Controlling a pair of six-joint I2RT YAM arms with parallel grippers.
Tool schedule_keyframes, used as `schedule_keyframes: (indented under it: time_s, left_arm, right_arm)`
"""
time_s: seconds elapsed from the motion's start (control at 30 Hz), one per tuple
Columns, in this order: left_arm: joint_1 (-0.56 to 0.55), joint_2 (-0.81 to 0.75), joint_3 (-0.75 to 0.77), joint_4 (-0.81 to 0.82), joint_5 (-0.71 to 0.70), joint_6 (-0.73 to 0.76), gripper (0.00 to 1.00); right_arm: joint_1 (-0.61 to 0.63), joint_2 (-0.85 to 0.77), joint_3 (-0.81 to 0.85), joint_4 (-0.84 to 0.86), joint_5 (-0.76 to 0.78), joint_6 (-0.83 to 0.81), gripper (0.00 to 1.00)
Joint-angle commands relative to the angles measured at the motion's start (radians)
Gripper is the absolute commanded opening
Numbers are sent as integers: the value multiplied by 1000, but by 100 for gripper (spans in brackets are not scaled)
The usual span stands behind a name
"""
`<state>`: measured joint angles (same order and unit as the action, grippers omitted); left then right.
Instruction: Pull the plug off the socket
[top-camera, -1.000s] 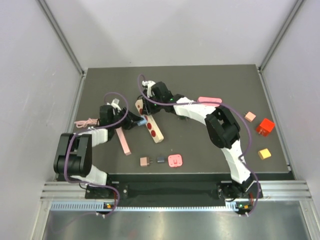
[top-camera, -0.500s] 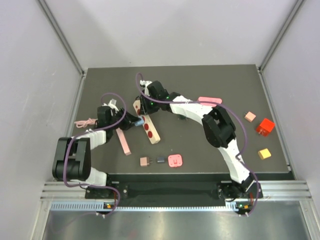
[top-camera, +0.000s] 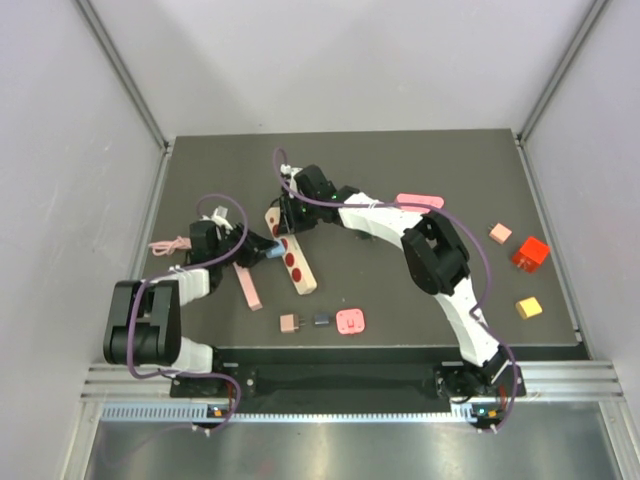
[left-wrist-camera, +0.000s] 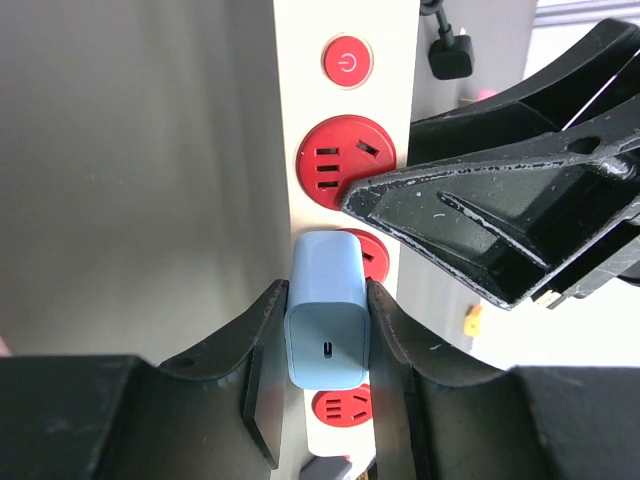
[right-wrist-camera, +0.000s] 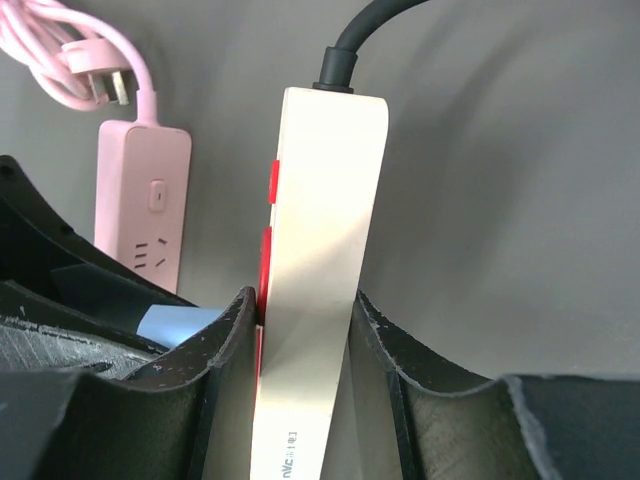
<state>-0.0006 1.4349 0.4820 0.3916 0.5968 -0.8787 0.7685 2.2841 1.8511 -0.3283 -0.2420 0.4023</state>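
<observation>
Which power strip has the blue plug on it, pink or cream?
The cream strip with red sockets, clamped by the right hand; the left hand grips the plug there. The pink strip lies beside it.

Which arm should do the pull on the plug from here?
Left. The left arm has its jaws shut on the blue plug, which sits over a socket of the power strip. The right arm has its jaws clamped on the strip's body, bracing it. Left pulls, right holds.
</observation>
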Motion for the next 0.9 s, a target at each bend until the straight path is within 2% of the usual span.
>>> schedule_keyframes:
  time_s: [0.0,0.2,0.43,0.5,0.6,0.73,0.87]
  left_arm:
    - [80,-85,-36,90,109,-52,0]
    - [126,-44,-66,236,184,-173,0]
    - [134,-56,-43,196,186,-157,0]
    - [137,-60,-39,176,182,-140,0]
    - [129,-89,-8,70,173,-83,0]
    - [74,-201,58,-207,98,81,0]
    - [4,-323,73,-333,61,129,0]
  right_arm:
    - [-227,52,-46,-89,477,-143,0]
    - [-239,49,-55,-63,435,-164,0]
    - [-264,41,-115,26,259,-131,0]
    - [-267,20,-147,60,256,-131,0]
    - [-249,9,-127,49,265,-158,0]
    - [-219,35,-11,-17,274,-168,0]
    - [-199,73,81,-47,267,-166,0]
